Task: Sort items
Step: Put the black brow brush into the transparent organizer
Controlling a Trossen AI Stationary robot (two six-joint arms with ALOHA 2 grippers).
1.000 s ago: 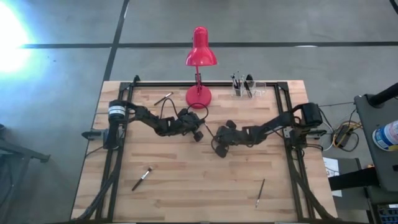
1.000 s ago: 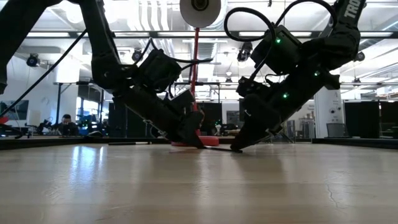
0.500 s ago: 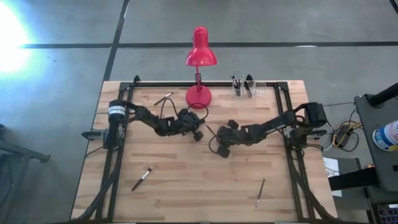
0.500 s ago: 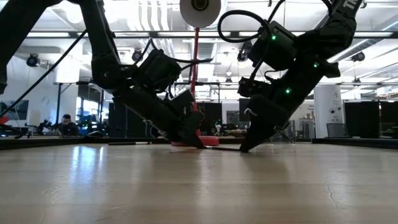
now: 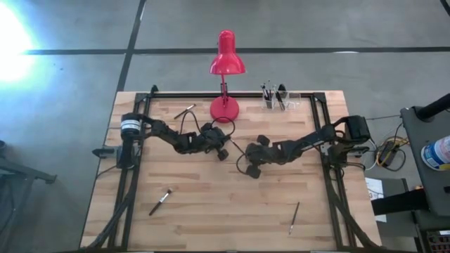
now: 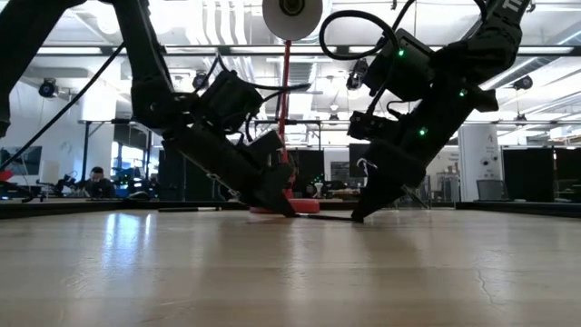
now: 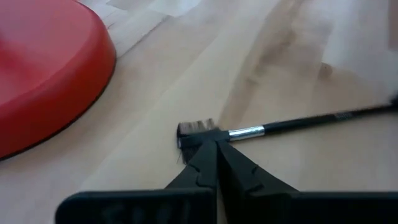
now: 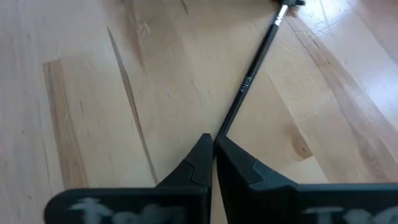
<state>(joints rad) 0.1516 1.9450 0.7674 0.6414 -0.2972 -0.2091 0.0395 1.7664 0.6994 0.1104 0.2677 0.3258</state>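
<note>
A thin brush [image 7: 292, 123] with a dark handle, silvery ferrule and short bristle head lies flat on the wooden table, just in front of the red lamp's base. My left gripper [image 7: 214, 142] is shut at its bristle end; in the high view it sits at mid-table [image 5: 223, 153]. My right gripper [image 8: 213, 142] is shut at the other end of the same brush [image 8: 249, 78], a little nearer and to the right [image 5: 250, 171]. In the low view both grippers slant down to the tabletop, left gripper [image 6: 289, 211] and right gripper [image 6: 359, 215]. My left gripper has the brush where the bristle head meets the ferrule [image 7: 219, 132], pinched at the fingertips. The fingers slant down from the table's left and lie across the brush, which rests on the table. My right gripper has the free end of the dark handle [image 8: 222, 127], at the fingertips. The fingers slant down from the table's right, roughly in line with the handle. That end stays at the tabletop.
The red desk lamp [image 5: 226, 77] stands on its round base [image 7: 43, 74] close behind the left gripper. A clear holder [image 5: 279, 98] with several brushes stands at the far edge. Loose brushes lie far left [image 5: 185, 111], near left [image 5: 160, 202] and near right [image 5: 294, 218].
My right gripper has slid a little toward the table's right edge, staying down at the tabletop, and its wrist has risen slightly. The left arm has kept still.
</note>
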